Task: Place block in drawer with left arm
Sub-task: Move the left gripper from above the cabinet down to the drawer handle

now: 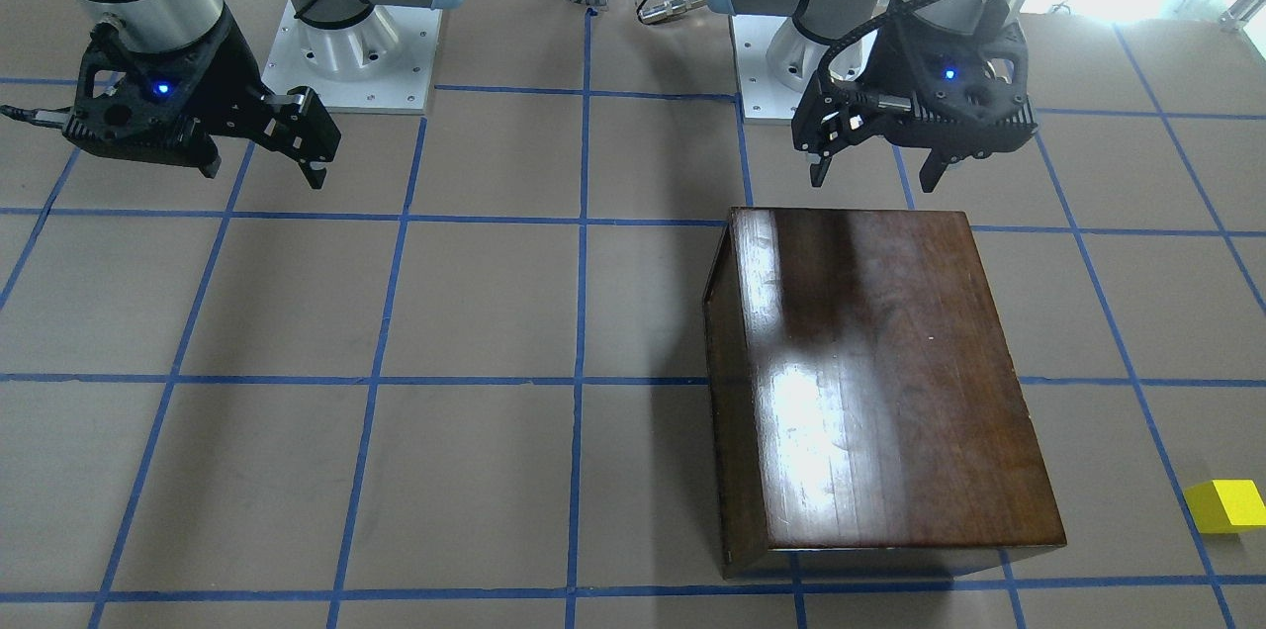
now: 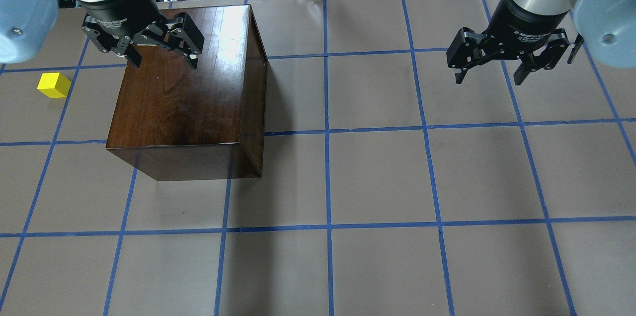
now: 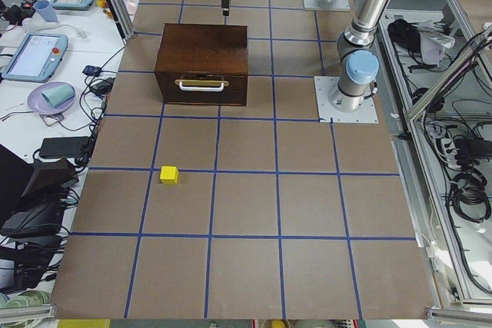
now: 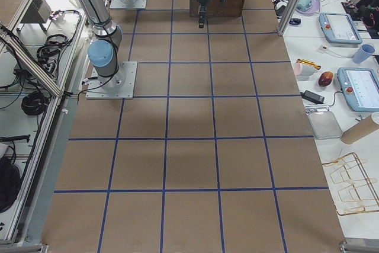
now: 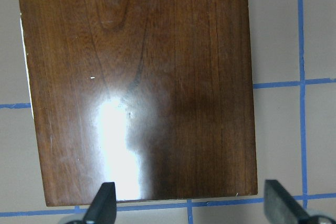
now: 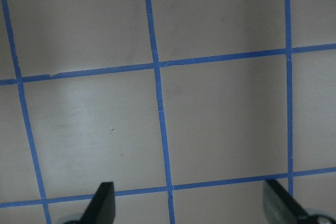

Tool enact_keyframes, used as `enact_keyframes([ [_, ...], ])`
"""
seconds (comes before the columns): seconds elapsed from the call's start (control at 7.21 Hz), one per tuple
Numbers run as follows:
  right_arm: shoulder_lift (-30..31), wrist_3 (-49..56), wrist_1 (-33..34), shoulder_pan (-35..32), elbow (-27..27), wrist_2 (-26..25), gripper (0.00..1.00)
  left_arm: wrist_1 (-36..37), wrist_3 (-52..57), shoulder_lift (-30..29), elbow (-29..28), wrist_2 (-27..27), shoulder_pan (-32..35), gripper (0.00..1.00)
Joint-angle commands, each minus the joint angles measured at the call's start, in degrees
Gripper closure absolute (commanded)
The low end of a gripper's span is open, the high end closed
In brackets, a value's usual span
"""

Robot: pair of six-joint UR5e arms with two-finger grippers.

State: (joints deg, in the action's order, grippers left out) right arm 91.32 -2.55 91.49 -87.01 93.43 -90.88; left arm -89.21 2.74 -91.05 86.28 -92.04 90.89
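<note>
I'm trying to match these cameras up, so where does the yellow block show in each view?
Front-facing: block at the lower right edge, right of the box.
Overhead: block at the left edge, left of the box.
Exterior left: block left of centre, below the box's handle side.
Exterior right: not in it.
Left wrist: not in it.
Right wrist: not in it.
Shared landmark: the dark box.

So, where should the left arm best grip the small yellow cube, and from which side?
Grip two opposite side faces of the small yellow cube, coming straight down: it lies flat on the table, apart from the dark-brown wooden box, every side free.
</note>
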Motion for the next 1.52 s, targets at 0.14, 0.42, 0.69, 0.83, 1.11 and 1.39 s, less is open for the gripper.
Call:
enact_keyframes([
  [0.14, 0.0, 0.0, 0.0, 0.0, 0.0, 0.0, 0.0, 0.0, -0.19, 0.0, -0.24, 0.11, -0.01, 0.0],
  [0.42, 0.0, 0.0, 0.0, 0.0, 0.0, 0.0, 0.0, 0.0, 0.51, 0.0, -0.24, 0.63, -0.45, 0.0],
  [0.69, 0.0, 0.0, 0.0, 0.0, 0.0, 0.0, 0.0, -0.08, 1.31, -0.44, -0.15, 1.33, -0.45, 0.0],
  [0.83, 0.0, 0.0, 0.0, 0.0, 0.0, 0.0, 0.0, -0.08, 1.22, -0.53, -0.41, 3.69, -0.63, 0.0],
  [1.11, 0.0, 0.0, 0.0, 0.0, 0.0, 0.0, 0.0, -0.08, 1.13, -0.01, -0.24, 2.83, -0.63, 0.0],
  [1.39, 0.0, 0.0, 0.0, 0.0, 0.0, 0.0, 0.0, -0.17, 0.87, 0.7, -0.15, 2.83, -0.63, 0.0],
])
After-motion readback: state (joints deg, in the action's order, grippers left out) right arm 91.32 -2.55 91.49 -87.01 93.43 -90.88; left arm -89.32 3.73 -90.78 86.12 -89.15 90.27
